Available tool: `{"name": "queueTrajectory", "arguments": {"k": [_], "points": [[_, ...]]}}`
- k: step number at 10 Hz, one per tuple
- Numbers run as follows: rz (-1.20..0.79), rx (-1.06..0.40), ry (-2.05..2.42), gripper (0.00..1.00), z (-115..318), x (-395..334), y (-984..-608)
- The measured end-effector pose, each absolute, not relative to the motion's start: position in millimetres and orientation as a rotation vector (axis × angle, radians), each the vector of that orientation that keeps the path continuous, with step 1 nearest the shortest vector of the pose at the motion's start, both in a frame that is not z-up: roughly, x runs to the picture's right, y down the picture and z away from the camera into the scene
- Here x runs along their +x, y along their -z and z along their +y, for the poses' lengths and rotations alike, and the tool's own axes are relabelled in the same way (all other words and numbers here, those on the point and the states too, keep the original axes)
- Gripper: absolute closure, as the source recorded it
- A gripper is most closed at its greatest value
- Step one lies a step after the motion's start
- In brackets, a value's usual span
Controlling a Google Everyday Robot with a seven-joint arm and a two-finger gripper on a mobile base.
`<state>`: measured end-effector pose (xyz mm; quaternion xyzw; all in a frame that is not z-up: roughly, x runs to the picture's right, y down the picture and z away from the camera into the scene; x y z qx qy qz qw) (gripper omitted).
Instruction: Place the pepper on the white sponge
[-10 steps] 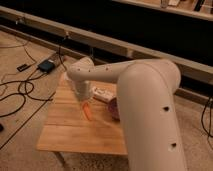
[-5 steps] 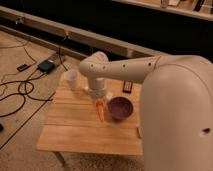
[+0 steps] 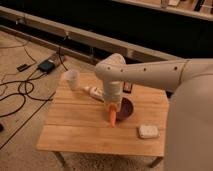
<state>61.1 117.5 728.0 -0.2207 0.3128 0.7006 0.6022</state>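
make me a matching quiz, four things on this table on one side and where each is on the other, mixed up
Things:
1 pepper
2 white sponge
3 white cup
4 purple bowl

Places:
a back left corner of the table
b held in the pincer, over mid-table
c near the table's front right corner
d mid-table, just right of the pincer

Pairs: 1-b, 2-c, 3-a, 4-d

Lab (cables (image 3: pixel 25 87)); gripper (image 3: pixel 114 109) with pepper (image 3: pixel 113 119) above table (image 3: pixel 75 132)
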Motion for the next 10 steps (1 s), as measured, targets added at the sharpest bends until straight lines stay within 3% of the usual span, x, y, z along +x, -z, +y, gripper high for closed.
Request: {"name": "queueTrajectory", "arguments": {"k": [5,10], "points": [[0.819,-0.471,-1.807,1.00,175.6,124.1,-701.1],[0.880,-0.479,-1.894,1.00,203.1,153.9,-712.6]]}}
